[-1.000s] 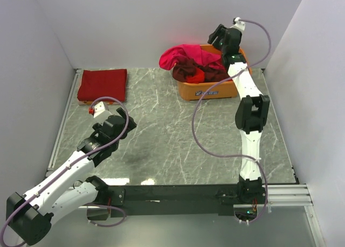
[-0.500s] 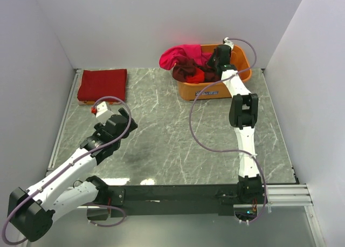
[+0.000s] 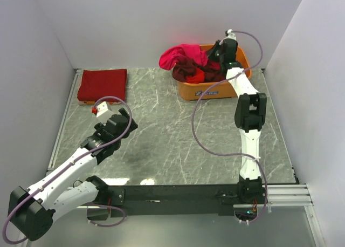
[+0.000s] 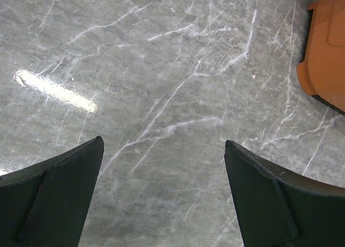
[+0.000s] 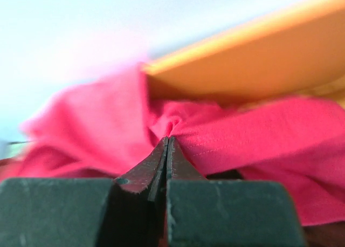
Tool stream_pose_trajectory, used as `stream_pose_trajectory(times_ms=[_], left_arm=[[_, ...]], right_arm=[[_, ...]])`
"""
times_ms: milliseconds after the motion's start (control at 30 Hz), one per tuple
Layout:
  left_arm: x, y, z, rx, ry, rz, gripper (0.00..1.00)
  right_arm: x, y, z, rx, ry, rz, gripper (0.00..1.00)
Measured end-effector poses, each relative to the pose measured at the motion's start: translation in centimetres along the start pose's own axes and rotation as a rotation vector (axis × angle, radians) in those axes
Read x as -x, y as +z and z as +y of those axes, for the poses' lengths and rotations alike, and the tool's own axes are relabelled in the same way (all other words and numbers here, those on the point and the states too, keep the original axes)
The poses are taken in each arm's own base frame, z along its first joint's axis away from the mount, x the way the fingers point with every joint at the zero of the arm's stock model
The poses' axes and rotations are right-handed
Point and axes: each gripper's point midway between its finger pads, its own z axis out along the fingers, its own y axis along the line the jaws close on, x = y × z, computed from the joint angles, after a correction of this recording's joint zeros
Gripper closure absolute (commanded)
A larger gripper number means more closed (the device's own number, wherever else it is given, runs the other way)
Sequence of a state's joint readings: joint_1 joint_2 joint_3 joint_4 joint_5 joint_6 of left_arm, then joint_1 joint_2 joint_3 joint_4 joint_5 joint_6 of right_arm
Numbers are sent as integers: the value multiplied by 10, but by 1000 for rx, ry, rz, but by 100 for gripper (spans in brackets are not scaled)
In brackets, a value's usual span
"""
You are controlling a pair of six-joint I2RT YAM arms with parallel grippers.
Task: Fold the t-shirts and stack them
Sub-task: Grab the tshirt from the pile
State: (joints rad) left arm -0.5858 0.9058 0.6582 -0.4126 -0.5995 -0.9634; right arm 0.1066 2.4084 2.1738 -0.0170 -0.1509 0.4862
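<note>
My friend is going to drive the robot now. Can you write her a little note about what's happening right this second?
Right gripper: shut, pinching a fold of the pink t-shirt inside the orange bin at the far right of the marble table.
Left gripper: open, holding nothing, above bare tabletop.
Done: one red t-shirt lies folded in the far left corner.
Left: the pink t-shirt and the dark red clothes in the bin are crumpled. Each probably needs lifting out, folding and stacking on the red one.
</note>
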Motion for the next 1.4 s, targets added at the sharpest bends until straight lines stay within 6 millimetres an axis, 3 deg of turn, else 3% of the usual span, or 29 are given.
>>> stream_pose_trajectory(times_ms=[200,500,667,767,933,1100,1200,1267,1400], left_arm=[[2,-1,-1,-6,-5,-5,1],[5,-4,-3,-19,-15,-13,1],[5,-4,-3,-19,-16,-13,1],[5,-4,-3,-19,-16,-13,1],[6,-5,-3,-24,-19,-15,1],[12,-10,-5,-44,-36,-29,1],[16,-14,-7,-58,-51,-39,1],[18,-17,-6,-63,-58,-43,1],[21,-23,-4,-70,-83,-49,1]], right_arm=[[44,-27,52,173,-23,-68,100],[31,-65,87,355,-4,-19,100],[42,-108,131,504,-13,-17,100],[59,-152,177,640,-39,-40,100],[90,-251,262,869,-154,-124,100],[86,-354,323,1004,-324,-205,100],[75,-420,344,1089,-399,-249,100],[75,-453,346,1128,-425,-284,100],[77,-492,337,1155,-444,-331,100]])
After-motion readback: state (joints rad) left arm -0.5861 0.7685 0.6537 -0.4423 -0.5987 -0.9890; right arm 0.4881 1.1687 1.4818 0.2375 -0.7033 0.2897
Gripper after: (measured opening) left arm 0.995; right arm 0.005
